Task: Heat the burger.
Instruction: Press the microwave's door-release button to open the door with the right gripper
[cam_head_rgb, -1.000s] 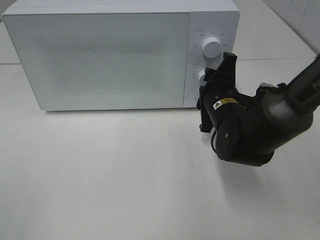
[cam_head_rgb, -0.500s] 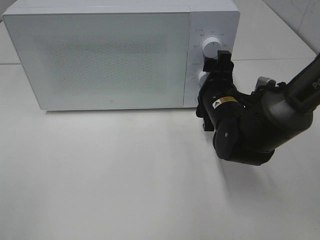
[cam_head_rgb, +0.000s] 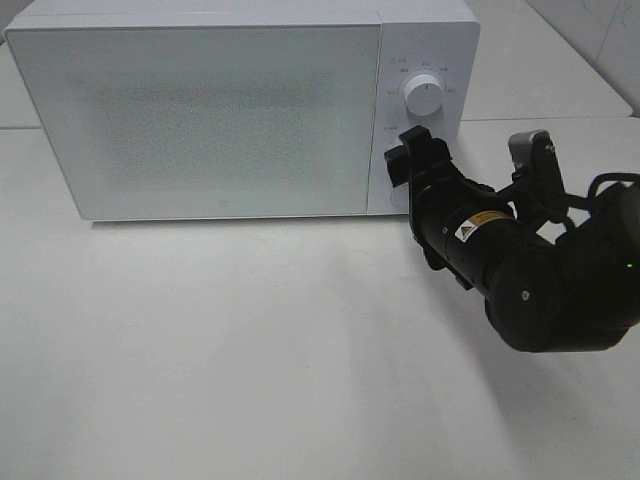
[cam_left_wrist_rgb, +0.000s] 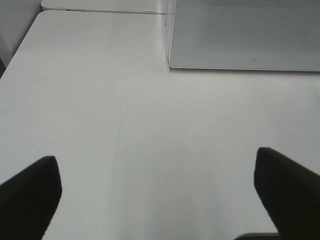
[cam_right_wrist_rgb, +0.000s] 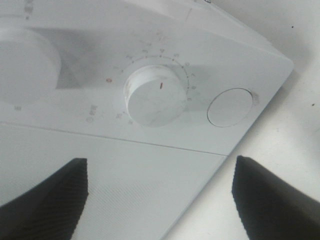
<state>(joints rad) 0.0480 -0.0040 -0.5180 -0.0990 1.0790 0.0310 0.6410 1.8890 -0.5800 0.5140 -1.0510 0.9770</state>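
Burger: not seen in any of the three views, so its place cannot be told. One container is noted, a white microwave (cam_head_rgb: 220, 110) standing on the white counter (cam_head_rgb: 250, 350). Its door (cam_head_rgb: 200, 115) is shut, and the speckled, frosted panel lets nothing inside be made out. Control panel, on the microwave's right side in the high view: two white knobs are counted, an upper knob (cam_head_rgb: 424, 97) and a lower knob (cam_right_wrist_rgb: 156, 96), the latter marked with a short red tick and ringed by a printed dial scale. One round flat button (cam_right_wrist_rgb: 231, 107) is set just beside the lower knob, toward the panel's lower corner. Two arms are accounted for. The right fingers (cam_right_wrist_rgb: 47, 197) are held spread wide in front of the control panel, pointed at the lower knob. Nothing is gripped between them, and no contact with the knob is seen. In the high view that knob is largely covered by the black wrist (cam_head_rgb: 470, 225). The left fingers (cam_left_wrist_rgb: 30, 197) are shown only by their own camera. They are spread fully apart over bare counter, with nothing held, and the microwave's lower front corner lies well ahead of them.
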